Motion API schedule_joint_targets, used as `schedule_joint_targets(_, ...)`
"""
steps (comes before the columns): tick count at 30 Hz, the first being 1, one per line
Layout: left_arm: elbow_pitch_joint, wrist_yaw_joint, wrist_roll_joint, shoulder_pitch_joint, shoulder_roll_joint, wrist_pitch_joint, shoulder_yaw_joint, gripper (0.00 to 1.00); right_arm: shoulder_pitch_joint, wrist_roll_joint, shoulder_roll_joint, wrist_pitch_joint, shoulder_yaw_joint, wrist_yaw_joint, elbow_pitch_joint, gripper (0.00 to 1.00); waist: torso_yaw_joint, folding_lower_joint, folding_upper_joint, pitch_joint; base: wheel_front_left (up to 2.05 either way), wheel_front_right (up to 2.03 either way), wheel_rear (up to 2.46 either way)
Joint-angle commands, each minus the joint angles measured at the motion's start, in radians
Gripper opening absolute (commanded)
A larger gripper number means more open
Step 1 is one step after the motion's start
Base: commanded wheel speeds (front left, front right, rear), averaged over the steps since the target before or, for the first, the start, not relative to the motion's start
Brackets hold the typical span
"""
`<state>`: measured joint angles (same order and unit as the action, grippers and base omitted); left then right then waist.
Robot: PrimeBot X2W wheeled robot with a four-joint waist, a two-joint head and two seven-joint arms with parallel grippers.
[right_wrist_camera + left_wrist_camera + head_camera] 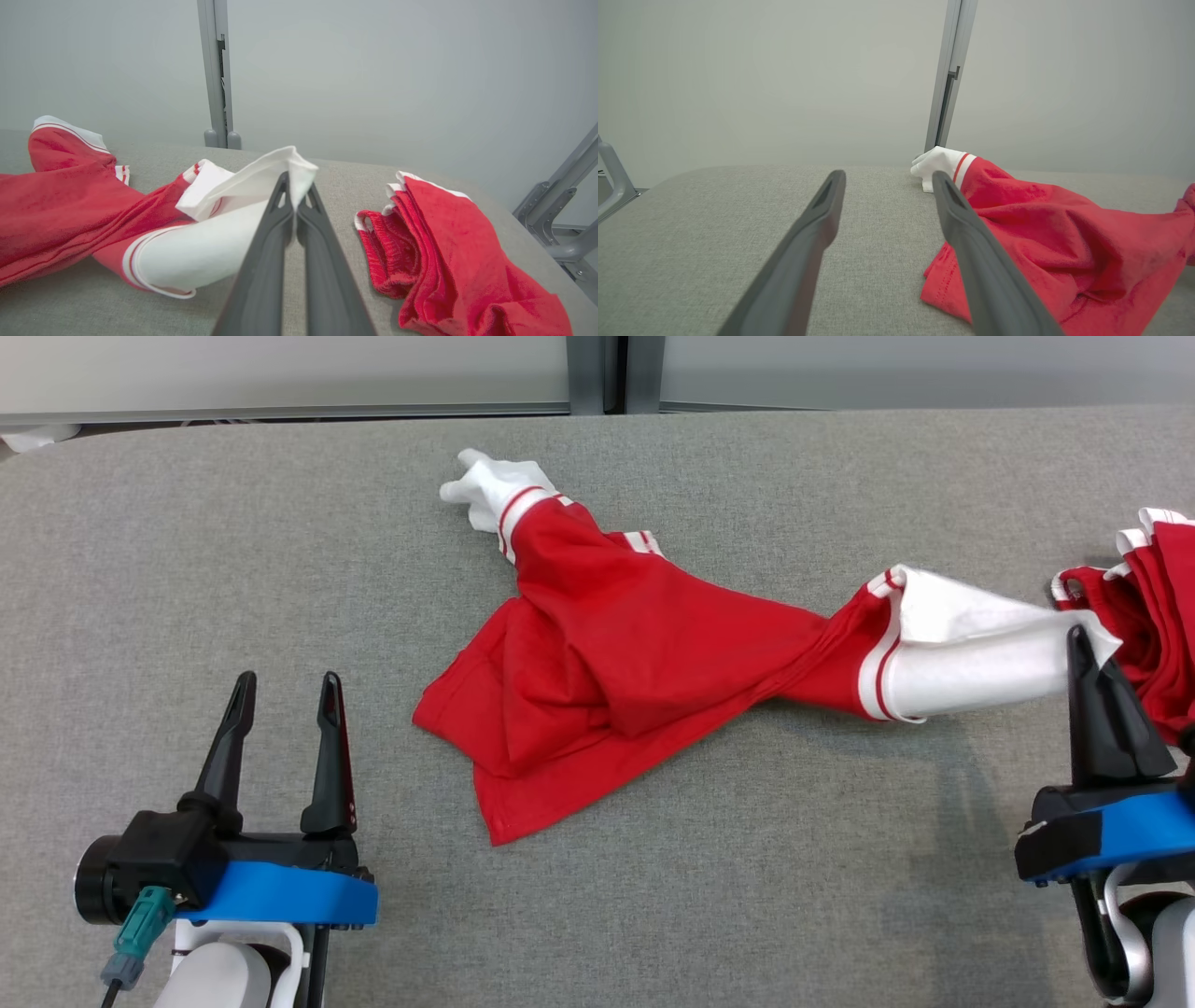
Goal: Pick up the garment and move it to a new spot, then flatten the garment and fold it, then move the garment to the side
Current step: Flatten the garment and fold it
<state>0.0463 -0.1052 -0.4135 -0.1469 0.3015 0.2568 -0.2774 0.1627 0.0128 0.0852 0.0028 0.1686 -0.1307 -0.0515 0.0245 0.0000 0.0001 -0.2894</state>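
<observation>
The garment (635, 653) is a red shirt with white, red-striped sleeve ends, lying twisted across the middle of the grey table (187, 569). One white sleeve end (971, 663) stretches to the right, and my right gripper (1081, 637) is shut on its far edge. In the right wrist view the white cloth (210, 247) wraps over the closed fingertips of the right gripper (294, 181). My left gripper (288, 679) stands open at the lower left, apart from the garment's red hem. In the left wrist view the garment (1064, 224) lies just right of the open left gripper (888, 176).
A second red garment (1153, 607) with white trim lies bunched at the table's right edge, just beyond my right gripper, and shows as a pile (448, 242) in the right wrist view. A grey wall with a metal post (945, 84) stands behind the table.
</observation>
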Motion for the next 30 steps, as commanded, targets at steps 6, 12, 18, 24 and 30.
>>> schedule_joint_targets(6, -0.005, -0.003, 0.003, -0.008, -0.001, 0.005, 0.006, 1.0, -0.081, 0.049, 0.021, -0.026, -0.126, 0.0, -0.022, 0.0, -0.005, 0.0, -0.0001, -0.008, 0.0, 0.0, 0.0)
schedule_joint_targets(12, -0.002, -0.002, 0.002, -0.011, 0.003, 0.006, 0.008, 1.0, -0.211, 0.093, 0.01, 0.026, -0.249, 0.0, 0.012, 0.0, -0.015, 0.0, -0.0001, -0.015, 0.0, 0.0, 0.0)
schedule_joint_targets(18, 0.003, -0.001, -0.001, -0.013, 0.007, 0.007, 0.009, 1.0, -0.31, 0.116, -0.005, 0.043, -0.258, 0.0, 0.077, 0.0, -0.021, 0.0, -0.0001, -0.015, 0.0, 0.0, 0.0)
schedule_joint_targets(24, 0.007, -0.008, -0.004, 0.003, 0.012, 0.007, 0.012, 1.0, -0.278, 0.132, -0.015, -0.028, -0.211, 0.0, 0.09, 1.0, -0.035, 0.0, -0.0001, -0.003, 0.0, 0.0, 0.0)
schedule_joint_targets(30, 0.016, -0.021, -0.005, 0.026, 0.02, -0.004, 0.013, 1.0, -0.242, 0.145, -0.023, -0.088, -0.12, 0.0, 0.023, 1.0, -0.045, 0.0, -0.0001, 0.021, 0.0, 0.0, 0.0)
